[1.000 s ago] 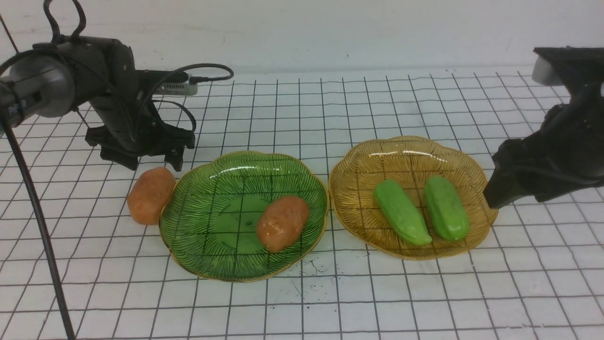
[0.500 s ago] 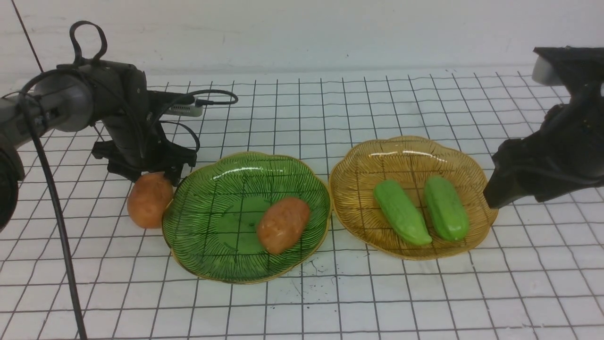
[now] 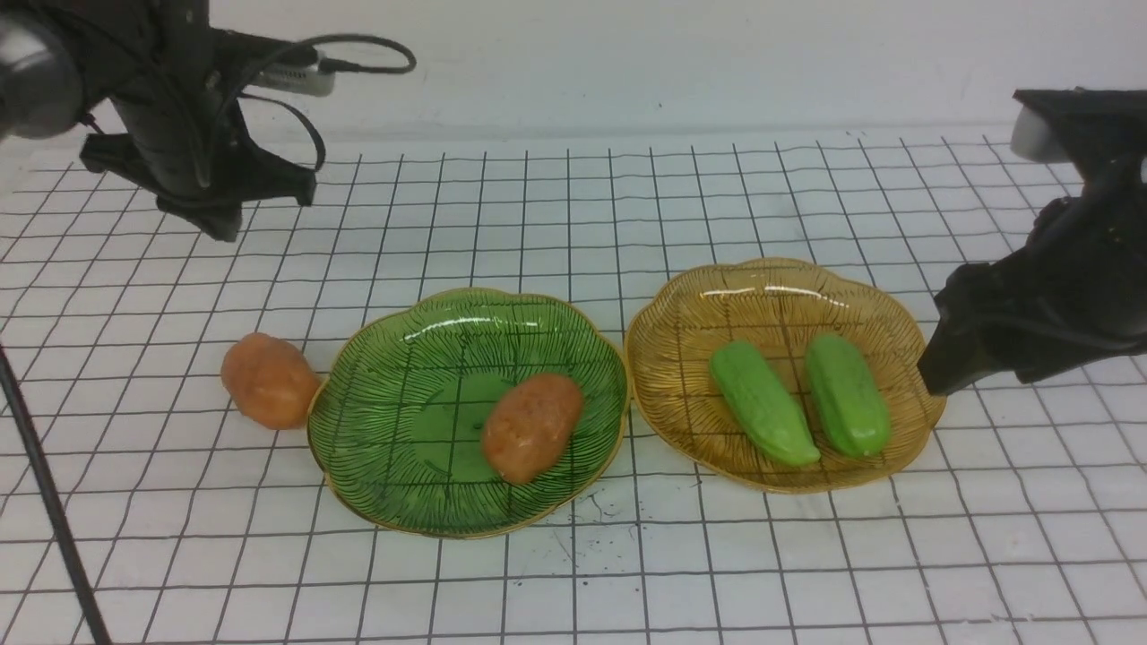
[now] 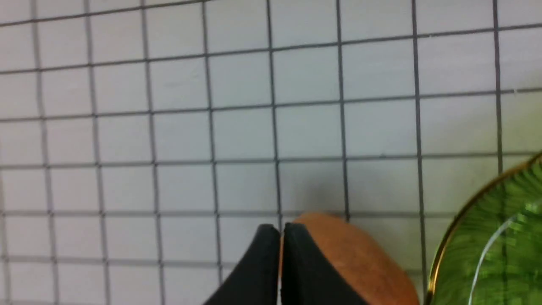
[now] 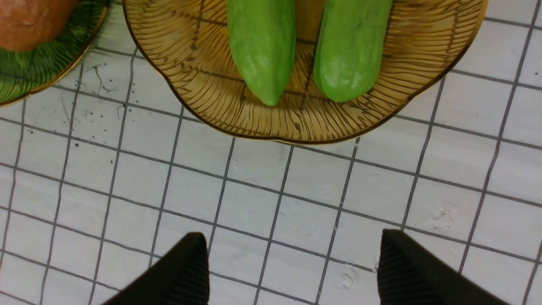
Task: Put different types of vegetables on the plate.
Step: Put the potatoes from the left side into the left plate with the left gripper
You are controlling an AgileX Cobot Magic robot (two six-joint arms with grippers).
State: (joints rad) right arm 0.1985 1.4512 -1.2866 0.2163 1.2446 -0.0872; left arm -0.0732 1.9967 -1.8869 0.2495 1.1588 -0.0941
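The left pincer (image 3: 219,228) hangs at the upper left of the front view, jaws pressed together on nothing. A loose potato (image 3: 269,381) lies on the bench (image 3: 573,582) at centre left, just beside the green plate (image 3: 376,502), which holds a second potato (image 3: 531,427). Right of centre, the amber plate (image 3: 780,287) carries the left-hand cucumber (image 3: 763,403) and the right-hand cucumber (image 3: 847,394) side by side. At the right edge the right pincer (image 3: 936,376) stands open and empty.

No words, labels, brands or numbers can be read anywhere. The white mat (image 3: 573,224) carries only plain black grid lines.
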